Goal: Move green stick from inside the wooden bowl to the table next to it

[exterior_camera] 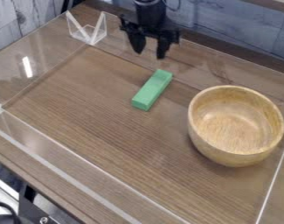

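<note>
Green stick: I see the green stick (pixel 152 90) lying flat on the table (pixel 86 114). It is just below my gripper (pixel 148 48) in the picture, a bit nearer to me, and nothing is touching it.

Wooden bowl: The wooden bowl (pixel 235 124) sits off to the right of my gripper and nearer to me. It is empty inside. The stick is beside it, not in it.

Job so far: I think the job is already done, because the stick is out of the bowl and on the table next to it.

Gripper: My gripper is open, and I see nothing between its fingers.

What could go wrong: If I go lower or come toward the stick, my open fingers could bump it and slide it away, maybe up against the bowl. I could also poke the table if I drop too far.

Back wall: A clear wall (pixel 225 61) stands close behind my gripper, so moving back could knock it.

Arm pose: My arm hangs from the top edge of the view, and the gripper points almost straight down, above the far part of the table.
</note>
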`<action>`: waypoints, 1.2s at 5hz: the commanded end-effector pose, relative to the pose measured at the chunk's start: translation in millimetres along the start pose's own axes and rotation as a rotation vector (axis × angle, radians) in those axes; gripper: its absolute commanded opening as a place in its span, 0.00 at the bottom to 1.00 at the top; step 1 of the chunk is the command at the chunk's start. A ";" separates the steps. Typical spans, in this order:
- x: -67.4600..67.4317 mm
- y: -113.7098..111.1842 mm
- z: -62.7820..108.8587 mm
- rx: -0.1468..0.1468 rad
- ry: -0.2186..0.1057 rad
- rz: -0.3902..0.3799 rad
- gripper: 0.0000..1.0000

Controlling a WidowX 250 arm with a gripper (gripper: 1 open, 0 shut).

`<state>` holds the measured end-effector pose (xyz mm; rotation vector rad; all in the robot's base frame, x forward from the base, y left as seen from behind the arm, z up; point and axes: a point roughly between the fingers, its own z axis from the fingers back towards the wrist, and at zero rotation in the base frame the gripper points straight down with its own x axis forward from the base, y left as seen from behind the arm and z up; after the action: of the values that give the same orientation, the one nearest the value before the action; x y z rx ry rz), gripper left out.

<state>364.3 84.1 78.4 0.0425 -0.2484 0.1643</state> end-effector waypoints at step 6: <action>7.5 -7.7 41.5 0.025 -0.037 0.121 1.00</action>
<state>354.8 73.3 100.9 0.0486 -0.2247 0.2822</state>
